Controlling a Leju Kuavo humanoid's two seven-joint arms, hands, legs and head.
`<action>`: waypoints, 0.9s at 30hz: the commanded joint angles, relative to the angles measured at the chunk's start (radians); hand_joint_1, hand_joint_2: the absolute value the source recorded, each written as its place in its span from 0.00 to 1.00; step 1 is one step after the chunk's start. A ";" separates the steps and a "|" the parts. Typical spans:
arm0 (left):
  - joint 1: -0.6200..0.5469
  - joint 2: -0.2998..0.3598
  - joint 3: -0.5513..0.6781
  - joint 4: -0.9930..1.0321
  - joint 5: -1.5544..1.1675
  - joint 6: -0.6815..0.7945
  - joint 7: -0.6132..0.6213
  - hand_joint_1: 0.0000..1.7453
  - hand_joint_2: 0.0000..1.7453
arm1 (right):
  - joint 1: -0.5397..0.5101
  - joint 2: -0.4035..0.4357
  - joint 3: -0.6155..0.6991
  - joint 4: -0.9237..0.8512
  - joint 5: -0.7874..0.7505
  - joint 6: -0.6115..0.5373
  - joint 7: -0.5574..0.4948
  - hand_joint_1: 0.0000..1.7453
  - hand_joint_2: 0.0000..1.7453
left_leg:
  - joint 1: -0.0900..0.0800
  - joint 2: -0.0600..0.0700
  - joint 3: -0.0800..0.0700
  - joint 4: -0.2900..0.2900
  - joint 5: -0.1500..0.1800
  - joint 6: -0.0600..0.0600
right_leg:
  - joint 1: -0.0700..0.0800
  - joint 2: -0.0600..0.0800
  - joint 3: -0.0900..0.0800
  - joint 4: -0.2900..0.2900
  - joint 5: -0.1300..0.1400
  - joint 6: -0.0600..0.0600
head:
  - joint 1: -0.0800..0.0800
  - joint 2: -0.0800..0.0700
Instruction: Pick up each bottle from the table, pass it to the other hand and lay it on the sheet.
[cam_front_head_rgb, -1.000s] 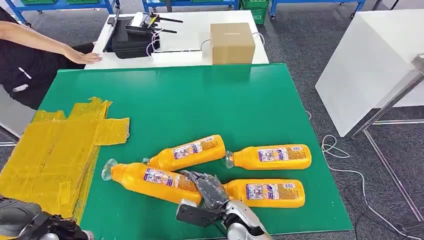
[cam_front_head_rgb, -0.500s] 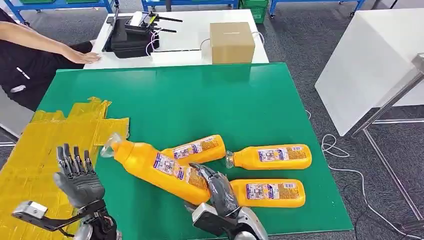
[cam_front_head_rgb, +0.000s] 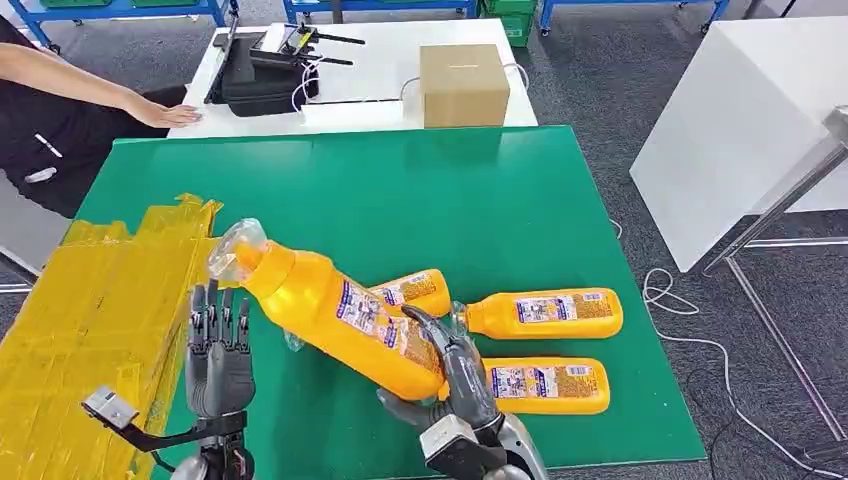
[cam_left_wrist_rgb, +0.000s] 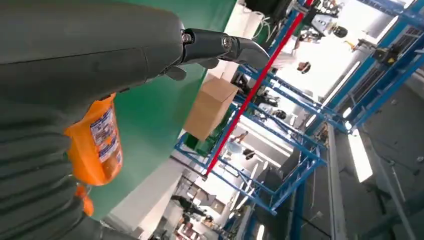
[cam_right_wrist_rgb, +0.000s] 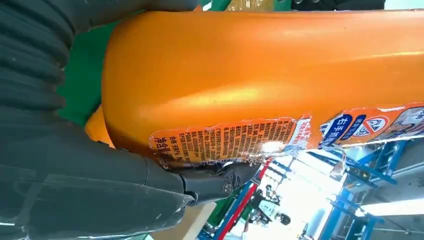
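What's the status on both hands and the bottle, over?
Right hand grips the lifted bottle, cap end tilted toward the yellow sheet. Left hand open, raised beside it, not touching. Three bottles on the table; nothing blocking the handover.

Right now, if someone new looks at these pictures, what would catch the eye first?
First, the big orange bottle that the right hand holds tilted above the green table, its cap end up toward the yellow sheet. Next, the left hand raised with fingers spread beside it. Three more orange bottles lie on the table behind.
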 joint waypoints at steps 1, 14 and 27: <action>-0.022 0.057 -0.076 0.077 0.029 -0.094 0.013 0.00 1.00 | -0.032 -0.004 -0.027 0.057 0.005 0.038 0.014 1.00 1.00 | 0.000 -0.001 0.001 -0.001 0.000 0.000 | 0.000 -0.001 0.001 -0.001 0.000 0.001 | 0.000 0.000; -0.018 0.062 -0.102 0.073 0.062 -0.164 0.009 0.00 1.00 | -0.049 -0.004 -0.029 0.102 0.011 0.072 0.038 1.00 1.00 | 0.000 0.000 0.002 -0.002 0.000 -0.001 | 0.000 -0.001 0.003 -0.002 0.000 0.000 | 0.000 0.000; -0.032 0.065 -0.122 0.088 0.096 -0.227 0.018 0.00 1.00 | -0.108 0.001 0.007 0.242 0.060 0.111 0.093 1.00 1.00 | 0.001 0.000 0.003 -0.003 0.000 -0.001 | 0.000 0.000 0.003 -0.003 0.001 0.001 | 0.000 0.000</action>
